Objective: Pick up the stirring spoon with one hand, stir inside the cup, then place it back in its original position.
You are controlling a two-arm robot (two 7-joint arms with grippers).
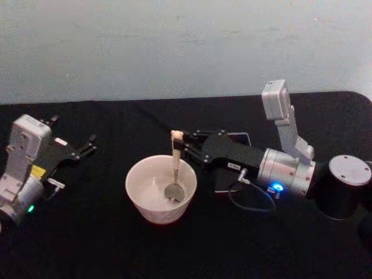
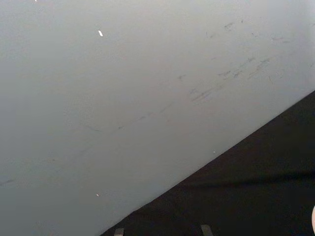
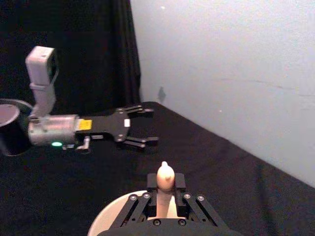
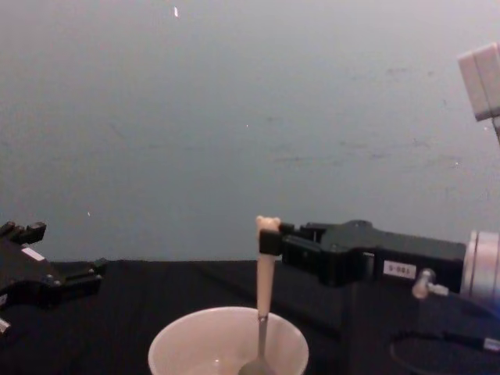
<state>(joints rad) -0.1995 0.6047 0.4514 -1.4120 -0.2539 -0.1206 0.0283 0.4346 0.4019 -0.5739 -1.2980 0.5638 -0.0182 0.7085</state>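
While right gripper clenches stirring spoon in cup (bowl near middle), left gripper idles well apart, jaws released.

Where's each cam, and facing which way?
Head: high, looking down on the table; left gripper open, right gripper holding the stirring spoon in the cup.
Chest: low, looking across at the wall; both grippers.
Left wrist: faces wall and table.
Right wrist: looks past its own gripper toward the left gripper.
Shared: head, chest, right wrist all show the cup.
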